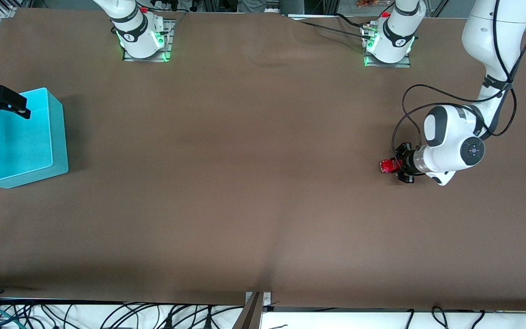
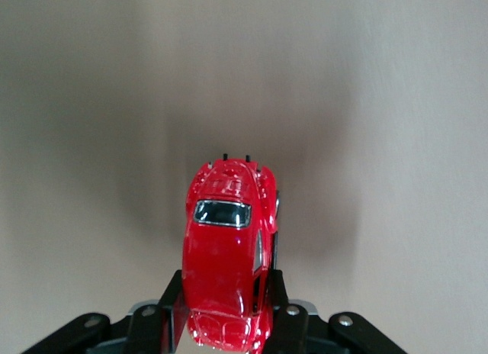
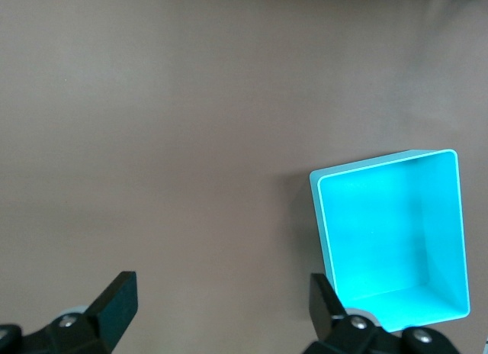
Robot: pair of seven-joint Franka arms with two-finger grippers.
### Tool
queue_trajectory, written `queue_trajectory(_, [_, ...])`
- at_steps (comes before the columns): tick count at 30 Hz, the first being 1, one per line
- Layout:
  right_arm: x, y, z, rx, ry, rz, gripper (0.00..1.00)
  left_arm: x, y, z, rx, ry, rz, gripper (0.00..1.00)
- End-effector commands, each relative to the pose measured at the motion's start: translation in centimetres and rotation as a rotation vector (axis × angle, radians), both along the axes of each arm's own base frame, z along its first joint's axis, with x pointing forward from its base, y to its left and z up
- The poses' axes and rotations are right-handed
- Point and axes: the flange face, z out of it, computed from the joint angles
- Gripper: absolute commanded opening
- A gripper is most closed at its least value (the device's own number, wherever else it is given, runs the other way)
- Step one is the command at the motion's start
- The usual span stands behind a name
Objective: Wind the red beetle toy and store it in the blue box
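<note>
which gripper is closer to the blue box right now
Right. The right gripper hangs open over the blue box, while the left gripper is shut on the red beetle toy at the left arm's end of the table.

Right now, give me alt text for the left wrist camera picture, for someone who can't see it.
A tiny glossy red beetle toy is clamped between the black fingers of the left gripper, seen from above with its dark window facing the camera. Under it is only plain brown table cloth, with a soft shadow around the car.
</note>
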Motion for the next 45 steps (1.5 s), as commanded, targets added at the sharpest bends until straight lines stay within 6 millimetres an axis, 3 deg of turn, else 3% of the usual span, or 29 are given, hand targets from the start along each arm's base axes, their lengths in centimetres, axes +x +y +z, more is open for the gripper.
queue_trajectory(1, [0.3, 0.0, 0.5, -0.015, -0.009, -0.012, 1.00, 1.1, -2.8, 1.9, -0.032, -0.018, 0.049, 0.00])
queue_trajectory(6, [0.3, 0.0, 0.5, -0.015, -0.009, -0.012, 1.00, 1.3, -4.8, 1.7, -0.034, -0.007, 0.081, 0.00])
queue_trajectory(7, [0.3, 0.0, 0.5, -0.015, -0.009, -0.012, 1.00, 1.0, -6.2, 0.7, -0.044, 0.014, 0.074, 0.00])
queue_trajectory(14, [0.3, 0.0, 0.5, -0.015, -0.009, -0.012, 1.00, 0.9, -7.6, -0.6, -0.060, 0.035, 0.057, 0.00])
queue_trajectory(22, [0.3, 0.1, 0.5, -0.014, -0.009, -0.010, 1.00, 1.0, -7.8, -1.2, -0.066, 0.040, 0.045, 0.00])
queue_trajectory(29, [0.3, 0.1, 0.5, -0.014, -0.009, -0.010, 1.00, 0.7, -7.0, -2.9, -0.063, 0.060, 0.022, 0.00])
queue_trajectory(45, [0.3, 0.0, 0.5, -0.014, -0.008, -0.012, 1.00, 0.6, -2.3, -5.2, -0.047, 0.072, -0.013, 0.00])
